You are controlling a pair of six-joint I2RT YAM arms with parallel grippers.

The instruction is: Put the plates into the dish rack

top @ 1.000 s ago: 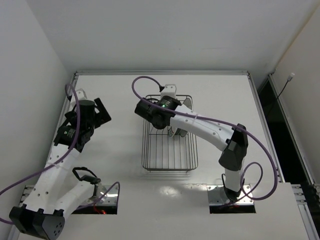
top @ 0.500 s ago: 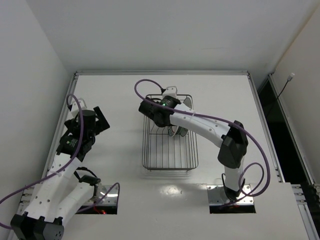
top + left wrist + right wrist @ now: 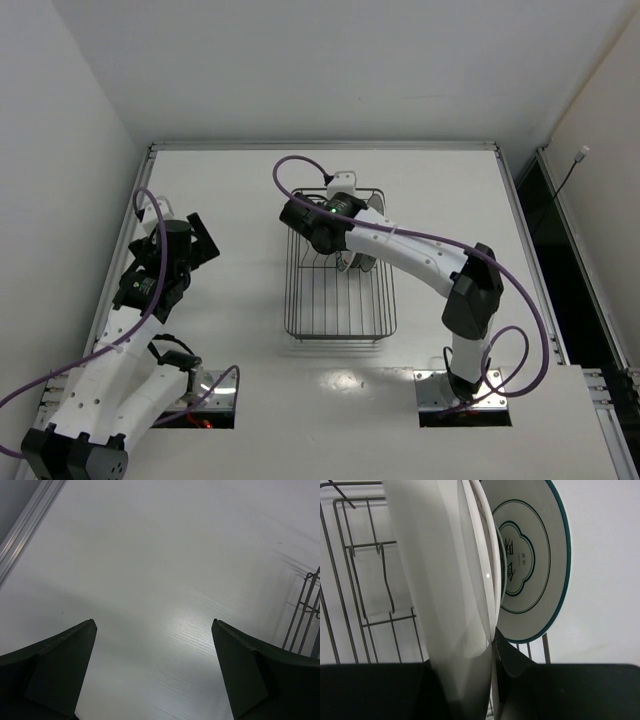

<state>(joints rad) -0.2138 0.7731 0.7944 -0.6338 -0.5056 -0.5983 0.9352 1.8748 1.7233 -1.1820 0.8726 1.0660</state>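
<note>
Near the middle of the desk (image 3: pixel 240 175) sits 1 dish rack (image 3: pixel 335 310), its long sides running from the near edge toward the far edge. 2 arms are in view. The right arm (image 3: pixel 420 255) reaches across the rack's far half. The left arm (image 3: pixel 125 335) hangs well apart from it, by the left edge.

From above, the plates (image 3: pixel 356 264) show only as a few upright edges in the rack's far half, just beside the right arm, too hidden to count. The right wrist view shows far more. 1 plain white plate (image 3: pixel 435 580) stands on edge and fills the foreground, and the right jaws pinch its lower rim. Behind it stands 1 teal-rimmed plate (image 3: pixel 532 565) with a teal emblem at its centre. Between those 2, thin rims of at least 1 more plate are squeezed; I cannot tell the exact number. Rack wires (image 3: pixel 370 580) rise to the left.

Only the left wrist view settles the left jaws: 2 dark fingers (image 3: pixel 55 670) spread wide over bare desk, holding nothing. 1 corner of the rack (image 3: pixel 305 612) shows at its right edge.
</note>
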